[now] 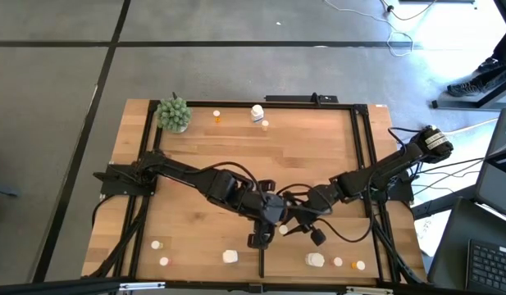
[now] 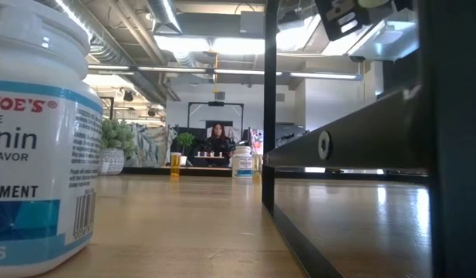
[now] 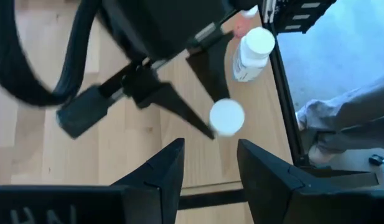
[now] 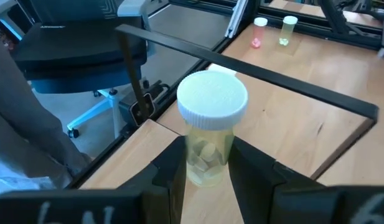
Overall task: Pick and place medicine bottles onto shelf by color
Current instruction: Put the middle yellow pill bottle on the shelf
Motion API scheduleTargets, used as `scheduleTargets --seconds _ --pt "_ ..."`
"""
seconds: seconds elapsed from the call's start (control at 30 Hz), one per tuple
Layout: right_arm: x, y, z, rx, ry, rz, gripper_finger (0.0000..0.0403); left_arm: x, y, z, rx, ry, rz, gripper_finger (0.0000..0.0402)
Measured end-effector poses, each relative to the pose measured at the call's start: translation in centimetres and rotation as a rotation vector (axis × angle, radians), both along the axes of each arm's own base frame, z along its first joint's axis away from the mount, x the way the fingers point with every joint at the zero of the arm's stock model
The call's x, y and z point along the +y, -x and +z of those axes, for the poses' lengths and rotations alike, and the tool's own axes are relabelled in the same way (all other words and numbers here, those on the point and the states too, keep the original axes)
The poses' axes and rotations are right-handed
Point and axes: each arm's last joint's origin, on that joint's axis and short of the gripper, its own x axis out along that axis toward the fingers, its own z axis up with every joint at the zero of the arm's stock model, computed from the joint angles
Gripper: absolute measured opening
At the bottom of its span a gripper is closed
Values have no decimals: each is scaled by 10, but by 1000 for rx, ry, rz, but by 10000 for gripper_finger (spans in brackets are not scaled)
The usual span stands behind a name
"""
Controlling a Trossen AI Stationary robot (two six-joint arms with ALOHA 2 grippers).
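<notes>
Spiky green plant (image 1: 174, 114) at table's (image 1: 236, 152) far-left corner; office chair (image 4: 79, 46), perhaps.

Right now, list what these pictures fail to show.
- High view: the right claw is shut on the capped bottle; whether the bottle is lifted off the table cannot be told.
- Low view: the white jar is cut off by the left edge, label incomplete; the black post hides table behind it.
- High view: the near-edge bottles are too small to read labels.
- Left claw, open and empty, waits beside it.
</notes>
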Motion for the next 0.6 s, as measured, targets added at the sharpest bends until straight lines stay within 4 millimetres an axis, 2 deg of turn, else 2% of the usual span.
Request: scheduleTargets --seconds 0.23,0.6 --pt "-5 -2 0 2 0 -17 112 -1 0 0 -8 -10 -14 142" --pt "-6 2 -7 -44 52 203 112 -1 0 0 -3 -12 -14 142"
